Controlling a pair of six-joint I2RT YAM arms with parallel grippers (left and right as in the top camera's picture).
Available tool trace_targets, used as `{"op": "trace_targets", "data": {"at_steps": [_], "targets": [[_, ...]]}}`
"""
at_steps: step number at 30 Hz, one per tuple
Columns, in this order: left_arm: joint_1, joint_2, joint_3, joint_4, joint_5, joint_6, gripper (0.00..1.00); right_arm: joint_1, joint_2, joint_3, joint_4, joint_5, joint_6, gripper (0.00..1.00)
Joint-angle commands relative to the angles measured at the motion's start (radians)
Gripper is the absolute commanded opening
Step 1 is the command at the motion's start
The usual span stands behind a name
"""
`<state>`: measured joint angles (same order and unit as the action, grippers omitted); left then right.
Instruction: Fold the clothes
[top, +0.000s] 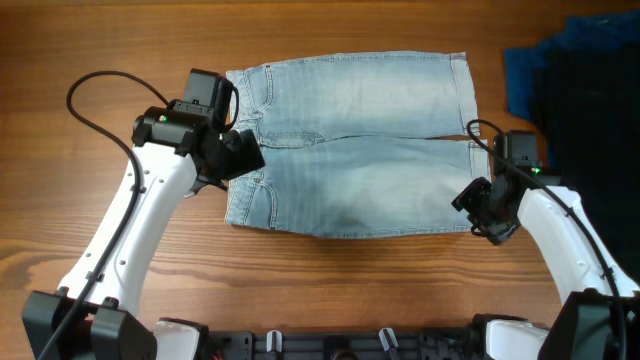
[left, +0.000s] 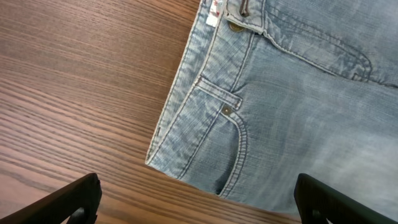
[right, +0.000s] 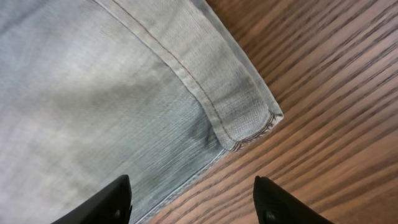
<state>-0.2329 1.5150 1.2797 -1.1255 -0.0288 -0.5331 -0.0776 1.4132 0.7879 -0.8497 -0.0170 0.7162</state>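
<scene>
- Lying flat at the frame's centre, the shorts (top: 350, 150) have the waistband at left and the hems at right. I judge no fold made yet, so all the folding is left.
- Left gripper (top: 240, 152) hovers by the waistband's lower corner, jaws wide, holding nothing.
- Right gripper (top: 478, 205) hovers by the lower hem corner, jaws apart, empty.
- Both corners lie flat on the table (top: 330, 290), edges exposed.
- Bare wood lies left and below. A blue cloth (top: 522, 80) and black garment (top: 595, 90) crowd the upper right.

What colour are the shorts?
Light, faded blue. The shorts show best in the overhead view.
</scene>
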Motion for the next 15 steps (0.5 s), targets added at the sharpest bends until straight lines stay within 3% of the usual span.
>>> {"op": "trace_targets", "data": {"at_steps": [1,9,11,15], "targets": [[0.002,0.003,-0.006,0.001,0.001,-0.006,1.0,-0.002,-0.009,-0.037,0.05,0.022,0.048,0.57],[0.002,0.004,-0.006,0.001,0.001,-0.006,1.0,-0.017,0.079,-0.05,0.082,0.095,0.071,0.55],[0.002,0.004,-0.006,0.001,0.001,-0.006,1.0,-0.042,0.126,-0.05,0.114,0.058,0.051,0.48],[0.002,0.004,-0.006,0.0,0.001,-0.006,1.0,-0.08,0.186,-0.05,0.167,0.012,0.017,0.45]]}}
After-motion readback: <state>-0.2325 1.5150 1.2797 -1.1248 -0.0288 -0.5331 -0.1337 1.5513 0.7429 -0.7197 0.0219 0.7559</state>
